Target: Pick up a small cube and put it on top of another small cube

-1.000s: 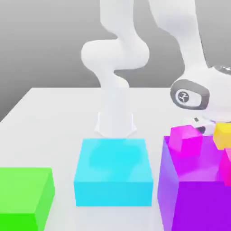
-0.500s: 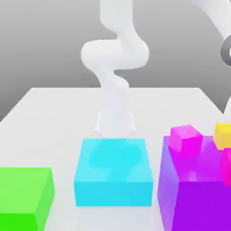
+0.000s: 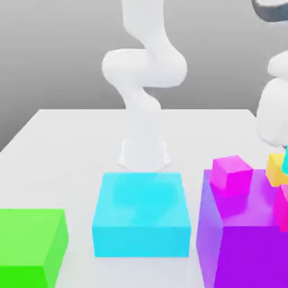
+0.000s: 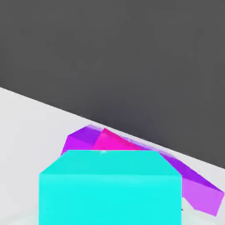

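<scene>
Teal cube [image 4: 110, 189] fills my wrist camera's foreground; it peeks in at exterior view's right edge, just above yellow cube [image 3: 275, 169] on purple block [image 3: 236, 247]. Magenta cube [image 3: 230, 171] sits well toward exterior view's left of them. Claw open or closed: cannot tell. Risks as I judge them: teal cube seated off-centre would tip off yellow; crooked retreat of arm [image 3: 274, 107] would drag it off.

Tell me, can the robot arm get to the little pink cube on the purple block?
Probably yes. The pink cube sits uncovered on top of the purple block, and the arm hangs close by above it.
</scene>
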Robot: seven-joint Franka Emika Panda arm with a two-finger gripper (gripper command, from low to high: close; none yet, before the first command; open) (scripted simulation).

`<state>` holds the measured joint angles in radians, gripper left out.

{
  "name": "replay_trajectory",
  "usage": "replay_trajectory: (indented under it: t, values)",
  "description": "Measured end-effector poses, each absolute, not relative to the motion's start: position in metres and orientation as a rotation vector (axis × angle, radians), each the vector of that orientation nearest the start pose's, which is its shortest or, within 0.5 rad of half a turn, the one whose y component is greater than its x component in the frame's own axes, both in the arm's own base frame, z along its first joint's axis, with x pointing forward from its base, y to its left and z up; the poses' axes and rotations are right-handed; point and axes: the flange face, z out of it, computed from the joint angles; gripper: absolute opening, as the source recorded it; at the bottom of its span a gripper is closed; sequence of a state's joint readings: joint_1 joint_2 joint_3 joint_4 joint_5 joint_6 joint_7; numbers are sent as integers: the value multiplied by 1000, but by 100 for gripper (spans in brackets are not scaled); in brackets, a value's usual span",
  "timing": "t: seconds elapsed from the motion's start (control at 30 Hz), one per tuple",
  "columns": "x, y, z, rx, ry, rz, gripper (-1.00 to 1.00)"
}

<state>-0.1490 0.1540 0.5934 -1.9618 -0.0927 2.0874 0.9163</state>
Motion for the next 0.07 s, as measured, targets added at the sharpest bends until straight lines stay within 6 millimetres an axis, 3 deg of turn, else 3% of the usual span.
replay_trajectory:
  t: [0.07]
  values:
    - [534,238,409,-3065,672,6,100]
